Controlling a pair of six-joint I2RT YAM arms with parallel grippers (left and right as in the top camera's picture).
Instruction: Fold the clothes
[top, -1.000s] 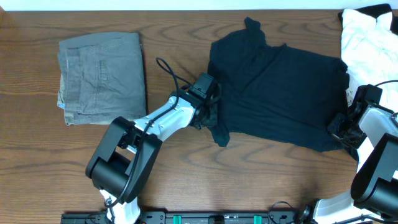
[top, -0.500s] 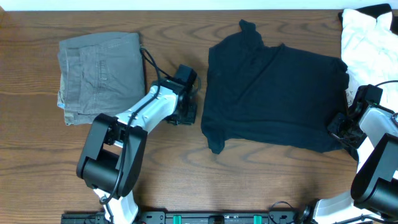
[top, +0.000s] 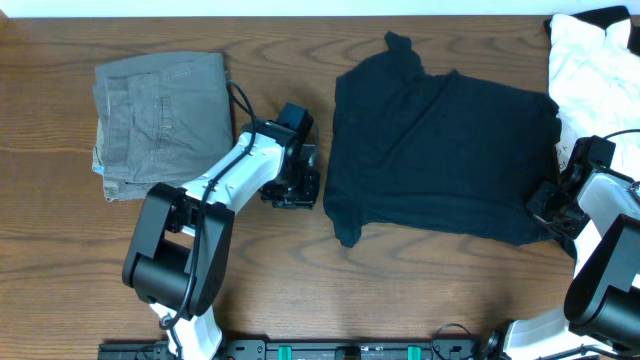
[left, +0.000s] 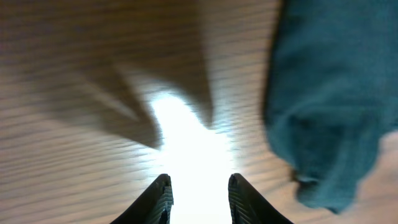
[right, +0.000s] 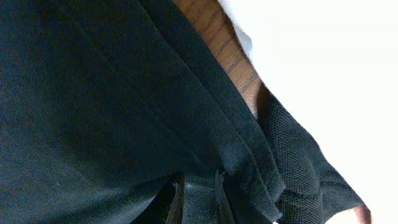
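The clothes, a black T-shirt (top: 440, 160), lie spread on the wooden table, with one sleeve poking up at the far edge and a loose corner at the lower left. My left gripper (top: 297, 190) hovers over bare wood just left of the shirt's left edge; in the left wrist view its fingers (left: 198, 180) stand open with nothing between them, and the shirt (left: 329, 99) lies off to the right. My right gripper (top: 548, 205) sits at the shirt's lower right corner. In the right wrist view it (right: 199, 183) is shut on a fold of the black fabric (right: 93, 93).
Folded grey-green trousers (top: 165, 125) lie at the left of the table. A white garment (top: 590, 70) is heaped at the far right, close to the right arm, and fills the right of the right wrist view (right: 323, 74).
My left gripper let go of the shirt's left edge, opened and drew back to the left onto bare wood. The shirt's left side settled flat. The right gripper has not moved.
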